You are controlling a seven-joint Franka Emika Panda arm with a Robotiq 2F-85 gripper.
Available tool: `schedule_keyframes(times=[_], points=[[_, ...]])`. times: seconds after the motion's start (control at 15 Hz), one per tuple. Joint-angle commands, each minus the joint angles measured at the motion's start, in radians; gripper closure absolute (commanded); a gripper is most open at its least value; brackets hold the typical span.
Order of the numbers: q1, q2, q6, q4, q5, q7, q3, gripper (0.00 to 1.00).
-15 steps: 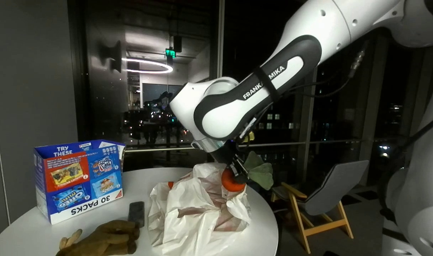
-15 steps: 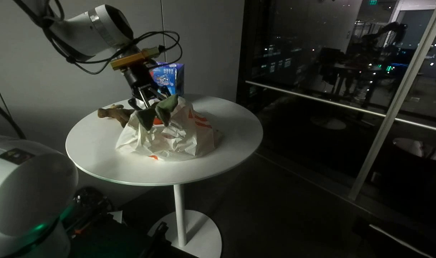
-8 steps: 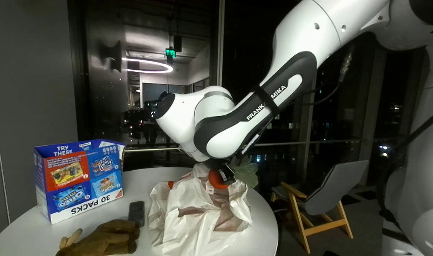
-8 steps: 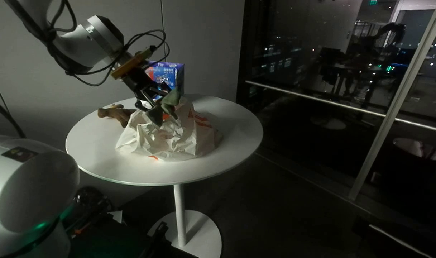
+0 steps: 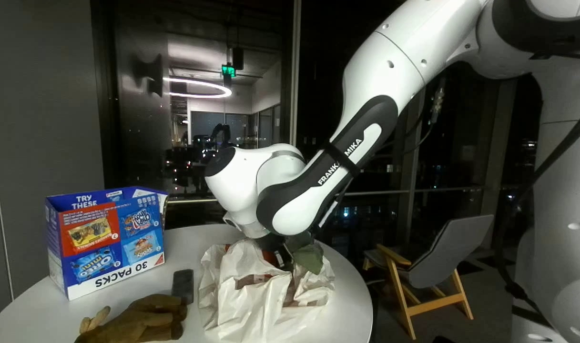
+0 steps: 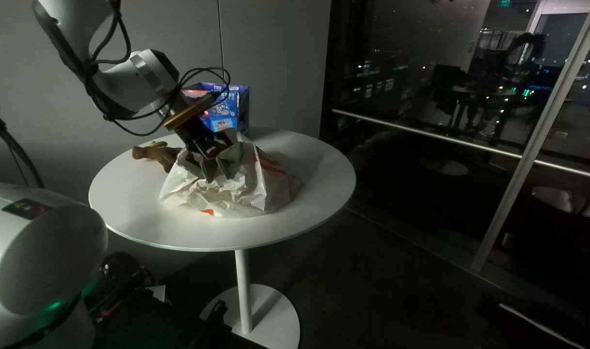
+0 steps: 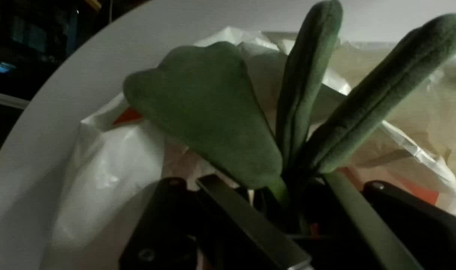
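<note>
My gripper (image 5: 281,256) is closed around the stem of a plush toy with green leaves (image 5: 309,257) and an orange-red body (image 5: 269,258). The gripper (image 6: 211,154) points down at the mouth of a crumpled white bag (image 5: 251,305), which also shows in an exterior view (image 6: 275,191). In the wrist view the leaves (image 7: 209,108) fan out past the fingers (image 7: 278,202), above the bag (image 7: 111,176). Most of the orange-red body is hidden by the gripper and the bag. I cannot tell how deep it sits in the bag.
A blue snack box (image 5: 104,247) stands on the round white table (image 6: 319,194). A brown plush toy (image 5: 137,317) and a dark grey block (image 5: 183,287) lie between box and bag. A chair (image 5: 437,267) stands beyond the table, near the windows.
The arm has come down, and the gripper has carried the plush toy lower into the bag's mouth, leftward in an exterior view. The bag's upper edge has been pushed and reshaped.
</note>
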Motion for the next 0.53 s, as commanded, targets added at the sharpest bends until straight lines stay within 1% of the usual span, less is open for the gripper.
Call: schedule_keyframes(times=[0.0, 0.2, 0.33, 0.47], points=[[-0.015, 0.014, 0.151, 0.010, -0.003, 0.004, -0.022, 0.95], [-0.028, 0.036, 0.219, 0.013, -0.003, 0.002, -0.041, 0.95], [-0.043, 0.056, 0.270, 0.019, 0.036, -0.026, -0.055, 0.94], [-0.052, 0.085, 0.275, 0.031, 0.048, -0.039, -0.067, 0.94]])
